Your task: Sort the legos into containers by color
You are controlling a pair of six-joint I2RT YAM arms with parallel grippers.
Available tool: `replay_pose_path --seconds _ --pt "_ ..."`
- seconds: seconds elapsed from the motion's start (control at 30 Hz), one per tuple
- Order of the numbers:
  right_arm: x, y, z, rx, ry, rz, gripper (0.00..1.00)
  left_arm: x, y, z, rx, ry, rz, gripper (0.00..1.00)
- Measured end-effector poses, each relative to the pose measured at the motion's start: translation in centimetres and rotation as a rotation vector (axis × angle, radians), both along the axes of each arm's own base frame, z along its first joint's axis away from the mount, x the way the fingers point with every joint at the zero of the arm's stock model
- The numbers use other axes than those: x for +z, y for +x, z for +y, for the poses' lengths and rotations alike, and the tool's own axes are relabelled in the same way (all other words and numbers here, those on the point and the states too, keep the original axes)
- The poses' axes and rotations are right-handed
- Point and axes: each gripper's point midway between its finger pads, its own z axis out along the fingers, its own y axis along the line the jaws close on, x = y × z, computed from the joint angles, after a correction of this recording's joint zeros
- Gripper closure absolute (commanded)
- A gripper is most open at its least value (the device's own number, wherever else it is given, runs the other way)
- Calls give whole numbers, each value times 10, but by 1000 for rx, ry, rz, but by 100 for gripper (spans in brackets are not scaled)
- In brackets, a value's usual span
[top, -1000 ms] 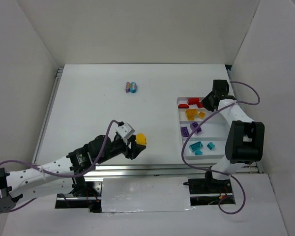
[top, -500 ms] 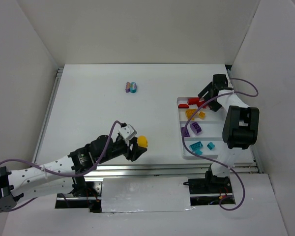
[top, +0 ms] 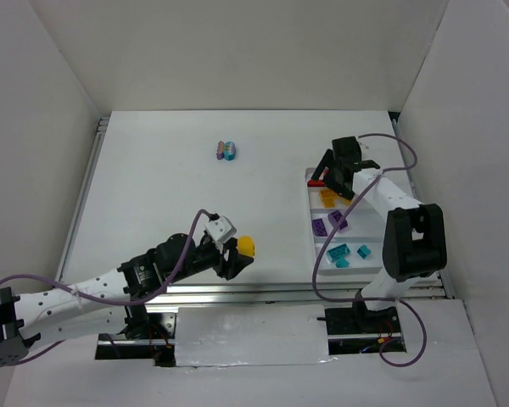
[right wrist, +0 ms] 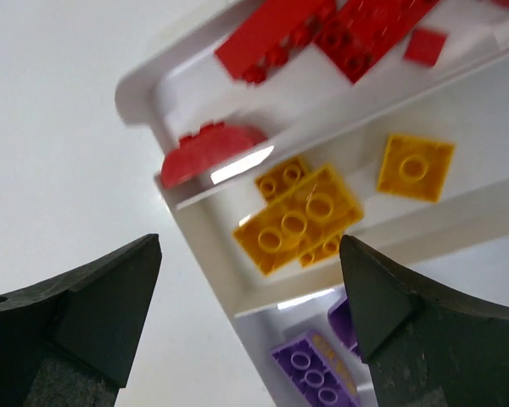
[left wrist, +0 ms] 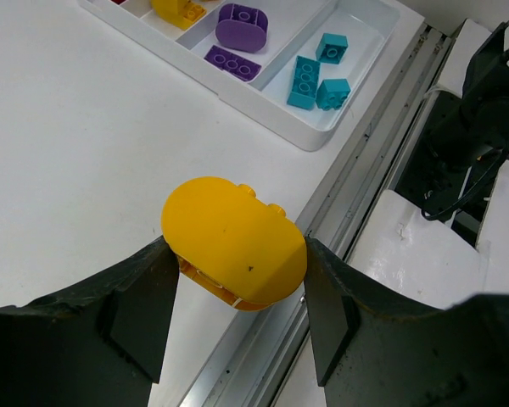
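My left gripper [top: 240, 251] is shut on a rounded yellow lego [left wrist: 233, 242], held above the table near the front rail. In the white tray [top: 365, 233], red legos [right wrist: 322, 34] fill the far compartment, followed by yellow legos [right wrist: 305, 216], purple legos [left wrist: 242, 25] and teal legos [left wrist: 310, 76]. A red rounded piece [right wrist: 208, 153] sits at the red compartment's end. Over the tray's far left corner my right gripper [top: 332, 175] stands open and empty. A small multicoloured lego cluster [top: 226, 151] lies far out on the table.
White walls enclose the table on three sides. A metal rail [left wrist: 356, 170] runs along the near edge, just below the left gripper. The right arm's purple cable [top: 322, 242] loops over the tray's left side.
My right gripper opened from shut and swung left from the tray's far right end to its far left corner. My left gripper drifted slightly toward the front edge, still holding the yellow lego.
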Motion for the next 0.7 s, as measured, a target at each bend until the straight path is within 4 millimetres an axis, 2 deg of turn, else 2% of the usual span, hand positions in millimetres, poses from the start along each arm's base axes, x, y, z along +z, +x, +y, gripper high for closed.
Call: replay_pose_path --seconds 0.07,0.17,0.27,0.37,0.47,0.53,0.63,0.7 --pt "-6 -10 12 31 -8 16 7 -3 -1 0 -3 5 3 100" --pt "-12 -25 12 28 -35 39 7 -7 -2 1 -6 13 9 100" --pt "-4 -40 15 28 -58 17 7 -9 -2 1 -6 15 11 100" --pt "23 -57 39 101 -34 -62 7 -13 -2 -3 -17 23 19 100" --pt "67 -79 82 266 82 -202 1 -17 -5 -7 -42 32 30 100" --pt "92 -102 113 421 205 -275 0 -12 -7 -10 -63 12 20 100" --pt "122 -142 143 598 351 -360 0 -2 -9 -13 -85 -19 -3 100" --pt "135 -168 160 708 441 -384 1 6 -10 -16 -103 -42 -30 100"
